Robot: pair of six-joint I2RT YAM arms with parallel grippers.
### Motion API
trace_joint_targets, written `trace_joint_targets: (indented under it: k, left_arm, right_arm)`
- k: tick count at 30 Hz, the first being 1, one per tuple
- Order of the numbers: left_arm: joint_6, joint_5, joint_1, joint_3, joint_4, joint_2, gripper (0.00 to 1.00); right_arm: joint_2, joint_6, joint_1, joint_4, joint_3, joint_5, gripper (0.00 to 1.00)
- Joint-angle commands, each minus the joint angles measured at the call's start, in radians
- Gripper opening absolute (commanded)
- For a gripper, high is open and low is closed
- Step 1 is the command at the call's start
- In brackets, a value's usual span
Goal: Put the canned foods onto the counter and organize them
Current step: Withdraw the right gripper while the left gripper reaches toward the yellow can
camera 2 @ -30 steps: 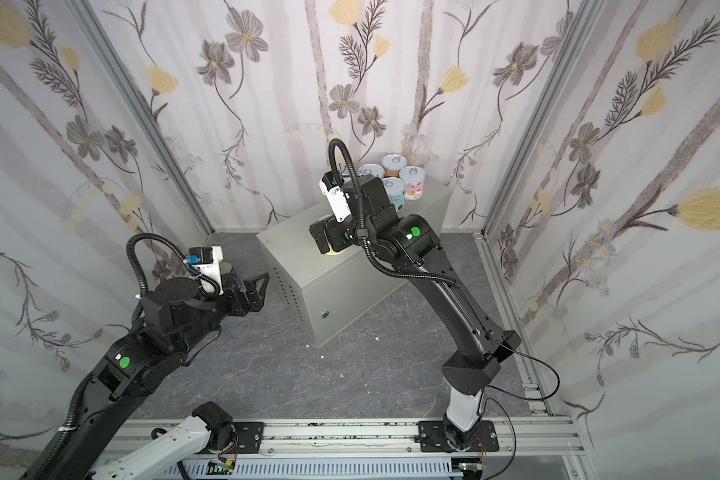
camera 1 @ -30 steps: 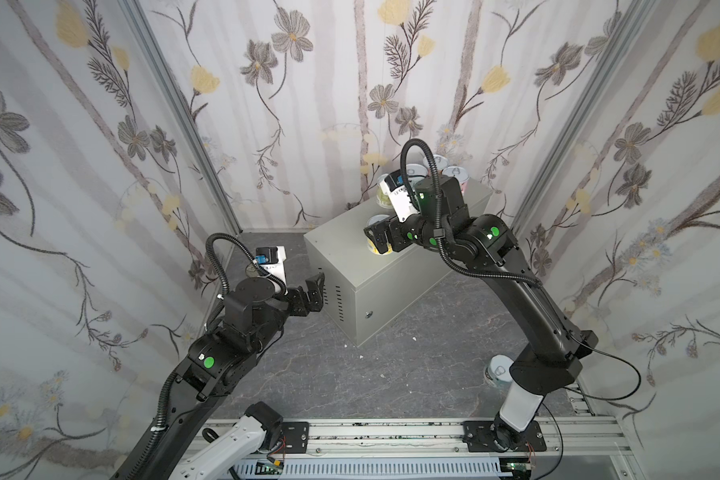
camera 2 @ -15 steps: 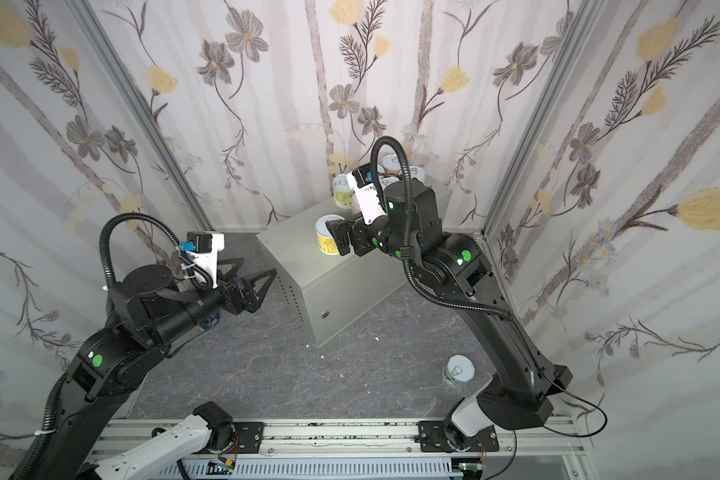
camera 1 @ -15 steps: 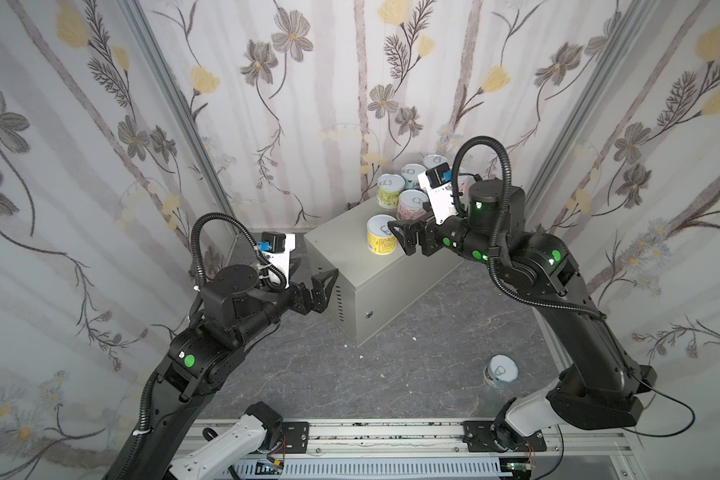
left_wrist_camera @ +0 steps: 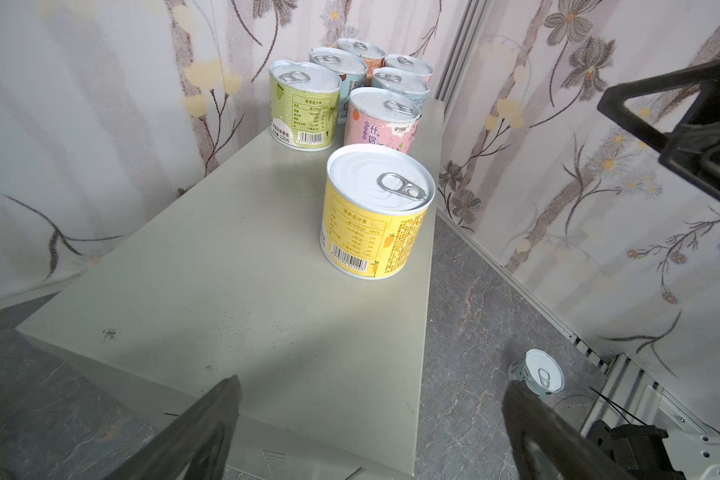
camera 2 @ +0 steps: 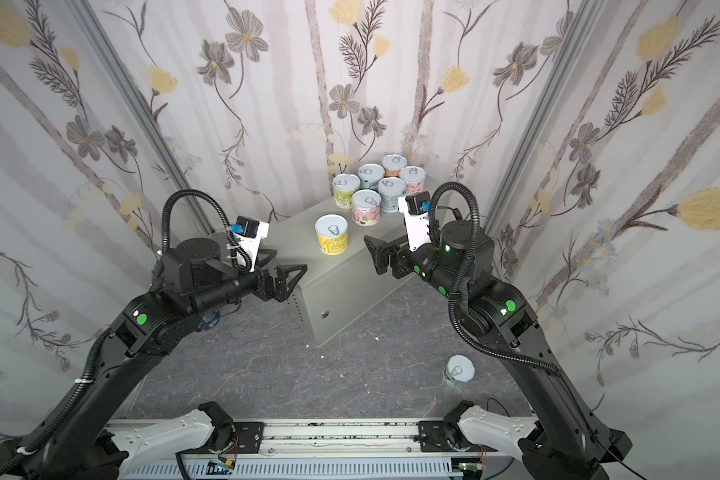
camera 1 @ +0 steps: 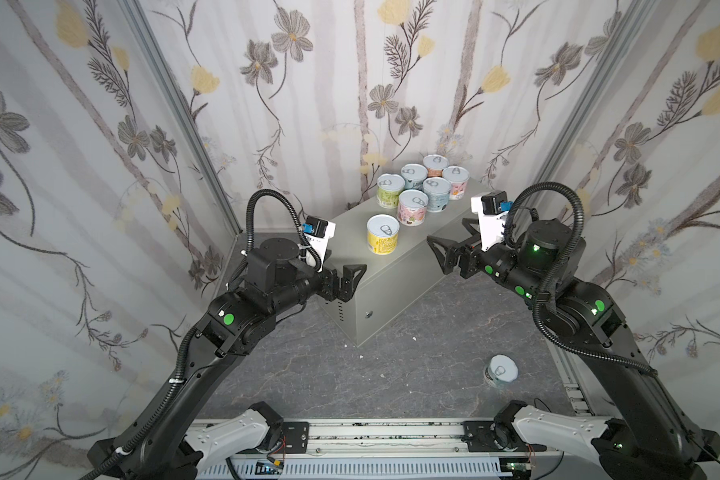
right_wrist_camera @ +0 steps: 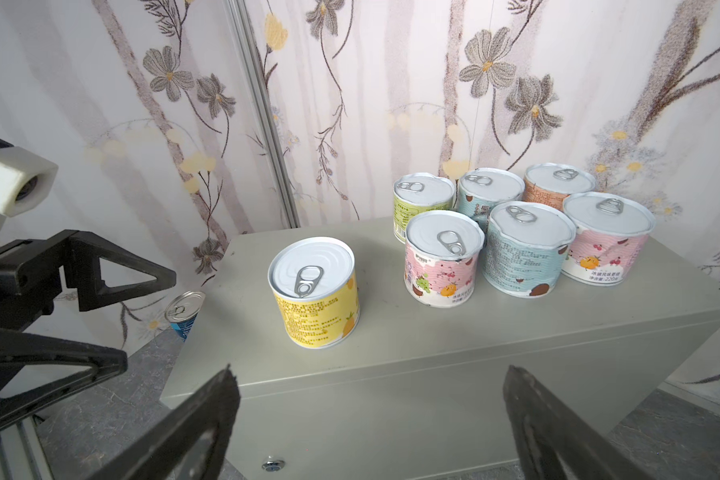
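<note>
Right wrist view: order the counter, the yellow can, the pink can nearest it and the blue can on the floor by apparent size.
counter: by far largest.
yellow can and pink can: look alike, unranked.
blue can: smallest as seen, though farther off and partly hidden by the counter.

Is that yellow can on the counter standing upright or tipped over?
Upright: the yellow can stands on its base on the counter, pull-tab lid facing up.

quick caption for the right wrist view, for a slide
Open right gripper facing the cabinet, where a yellow can stands apart from a cluster of six cans.
</note>
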Motion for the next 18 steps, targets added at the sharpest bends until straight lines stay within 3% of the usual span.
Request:
trace_joint_targets:
  k: [1,9,18]
  left_arm:
    - [0.021,-0.06,-0.011,0.014,0.031,0.022,1.0]
    - [-0.005,-0.167,-0.018,0.032,0.059,0.032,1.0]
    - [0.027,-0.094,-0.02,0.041,0.065,0.092,1.0]
  right_arm:
    - [-0.033,0.015,-0.03,0.089,-0.048,-0.043,1.0]
    - [-0.061,0.002,-0.057,0.139,-0.153,-0.126,0.96]
    - [-0.078,-0.01,-0.059,0.206,-0.211,-0.111,0.99]
